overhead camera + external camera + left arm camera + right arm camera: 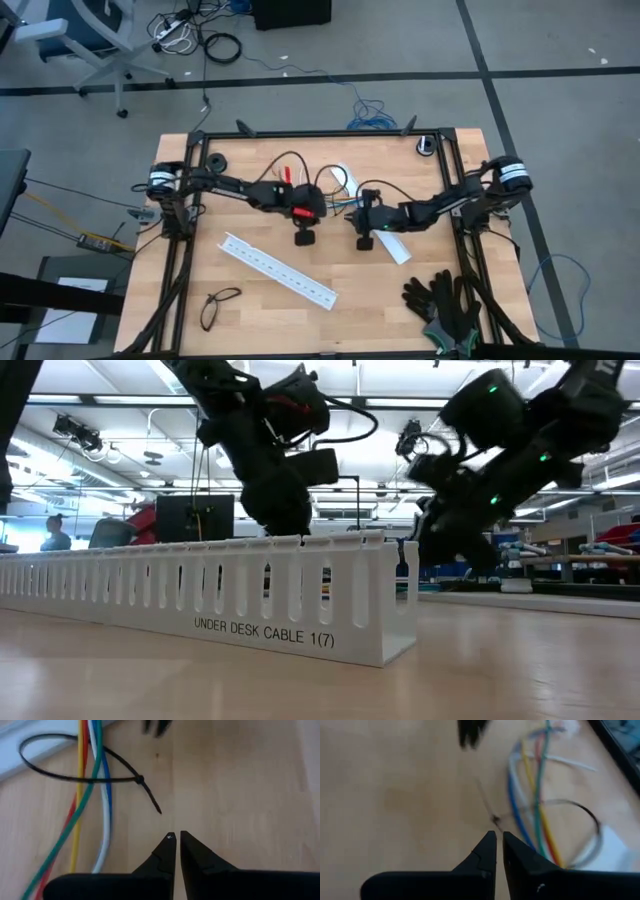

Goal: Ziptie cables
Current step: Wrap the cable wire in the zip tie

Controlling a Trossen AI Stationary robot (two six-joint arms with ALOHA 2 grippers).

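Thin glossy cables (89,795) pass through a loose black ziptie (80,762) loop on matte wood table (240,785). Left gripper (176,840) and right gripper (499,840), tapered and dark, are closed and empty; the cables' ends are cut off.

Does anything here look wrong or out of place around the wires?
The black zip tie circles the cables as a wide loose loop, not pulled tight, its tail lying free on the table. Otherwise nothing stands out.

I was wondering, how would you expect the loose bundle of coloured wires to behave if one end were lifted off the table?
The cables would probably droop and trail: they are thin and lie in slack curves. They would likely stay roughly together, since a black zip tie already loops around them, though that loop looks loose, so strands may still fan out. They seem light.
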